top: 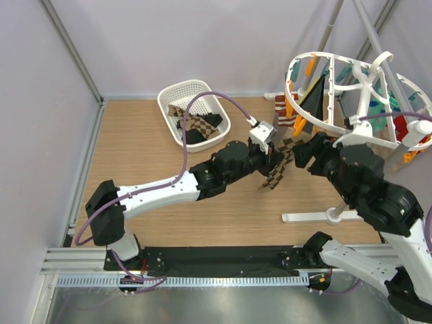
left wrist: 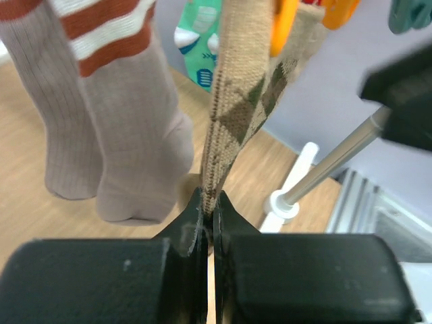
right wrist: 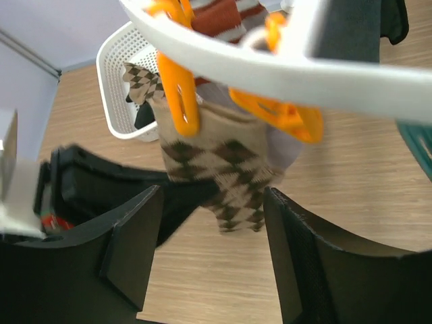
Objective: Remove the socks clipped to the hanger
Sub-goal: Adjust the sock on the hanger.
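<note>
The white oval hanger (top: 335,59) stands at the back right with orange and teal pegs. A brown-and-cream diamond-checked sock (top: 279,167) hangs from an orange peg (right wrist: 179,94). My left gripper (left wrist: 210,202) is shut on this sock's lower end (left wrist: 237,101). My right gripper (right wrist: 214,194) is open just in front of the same sock (right wrist: 226,165), below the hanger rim (right wrist: 270,67), with its fingers on either side and not touching. Beige socks with red stripes (left wrist: 128,135) and a teal sock (left wrist: 196,40) hang beside it. A red sock (top: 401,126) hangs at the far right.
A white perforated basket (top: 170,96) at the back centre holds a checked sock and a black sock. The hanger's stand has a white foot (top: 317,217) on the wooden table and slanted metal poles (top: 368,27). The left arm (top: 169,189) stretches across the middle.
</note>
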Controlling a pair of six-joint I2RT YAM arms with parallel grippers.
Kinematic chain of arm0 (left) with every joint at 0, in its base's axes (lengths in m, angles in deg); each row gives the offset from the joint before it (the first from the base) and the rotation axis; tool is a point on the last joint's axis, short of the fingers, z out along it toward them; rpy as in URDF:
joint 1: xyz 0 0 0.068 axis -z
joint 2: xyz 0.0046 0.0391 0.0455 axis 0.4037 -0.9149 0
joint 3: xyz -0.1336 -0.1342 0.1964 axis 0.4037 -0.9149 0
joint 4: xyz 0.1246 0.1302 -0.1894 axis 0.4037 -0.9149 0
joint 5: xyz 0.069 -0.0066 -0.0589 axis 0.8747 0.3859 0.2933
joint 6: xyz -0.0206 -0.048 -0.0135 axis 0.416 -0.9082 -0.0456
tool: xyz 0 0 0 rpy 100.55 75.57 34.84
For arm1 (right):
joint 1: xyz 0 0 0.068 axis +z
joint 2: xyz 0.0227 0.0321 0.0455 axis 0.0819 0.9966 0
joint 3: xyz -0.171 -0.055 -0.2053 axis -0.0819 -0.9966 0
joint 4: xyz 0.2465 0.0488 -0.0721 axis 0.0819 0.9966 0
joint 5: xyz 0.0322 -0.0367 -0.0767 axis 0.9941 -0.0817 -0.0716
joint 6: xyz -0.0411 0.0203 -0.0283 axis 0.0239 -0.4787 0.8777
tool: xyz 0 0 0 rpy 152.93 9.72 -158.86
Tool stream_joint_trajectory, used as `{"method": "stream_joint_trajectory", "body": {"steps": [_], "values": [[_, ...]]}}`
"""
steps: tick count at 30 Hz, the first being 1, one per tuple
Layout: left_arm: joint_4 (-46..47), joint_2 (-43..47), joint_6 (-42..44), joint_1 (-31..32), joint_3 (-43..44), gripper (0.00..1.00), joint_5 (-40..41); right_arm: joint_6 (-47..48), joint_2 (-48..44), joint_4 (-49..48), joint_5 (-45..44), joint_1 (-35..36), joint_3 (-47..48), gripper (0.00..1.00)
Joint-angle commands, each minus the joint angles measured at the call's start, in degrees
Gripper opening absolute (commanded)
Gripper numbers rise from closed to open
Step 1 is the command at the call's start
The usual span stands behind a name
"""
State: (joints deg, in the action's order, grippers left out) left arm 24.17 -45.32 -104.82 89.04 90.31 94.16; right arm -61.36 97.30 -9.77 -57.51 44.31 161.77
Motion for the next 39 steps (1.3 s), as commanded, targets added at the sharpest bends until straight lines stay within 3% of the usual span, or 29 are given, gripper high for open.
{"method": "stream_joint_trajectory", "body": {"steps": [1,7,12,15,31,35,38,39], "values": [[-0.55,1.36,-8.57,-1.42,2.37,0.0,-5.65,4.45,-7.2,-2.74,2.69,-0.15,-5.25,0.69],[0.15,1.89,-14.47,-3.7,2.63,0.01,-9.62,5.08,-13.01,-3.78,4.89,-0.15,-16.14,0.89],[-0.72,1.72,-17.28,-3.97,4.47,0.0,-11.38,5.42,-20.38,-17.04,6.82,-0.15,-31.68,1.0],[-0.91,1.1,-19.13,-3.97,5.18,0.0,-11.73,5.77,-24.09,-23.82,5.68,-0.15,-37.25,1.0],[2.34,-0.31,-27.65,-4.32,4.74,0.0,-13.84,11.84,-15.83,-37.44,4.19,-0.15,-44.82,0.97],[2.7,-0.31,-28.36,-4.41,4.57,0.0,-14.1,12.8,-17.06,-42.18,5.5,-0.15,-48.16,0.88],[2.26,-0.57,-28.71,-4.41,4.92,0.01,-13.93,13.59,-17.32,-42.9,5.24,-0.15,-48.78,0.59],[1.91,-0.66,-28.63,-4.41,5.18,0.03,-13.93,13.42,-17.41,-42.38,4.28,-0.15,-48.7,0.36]]}}
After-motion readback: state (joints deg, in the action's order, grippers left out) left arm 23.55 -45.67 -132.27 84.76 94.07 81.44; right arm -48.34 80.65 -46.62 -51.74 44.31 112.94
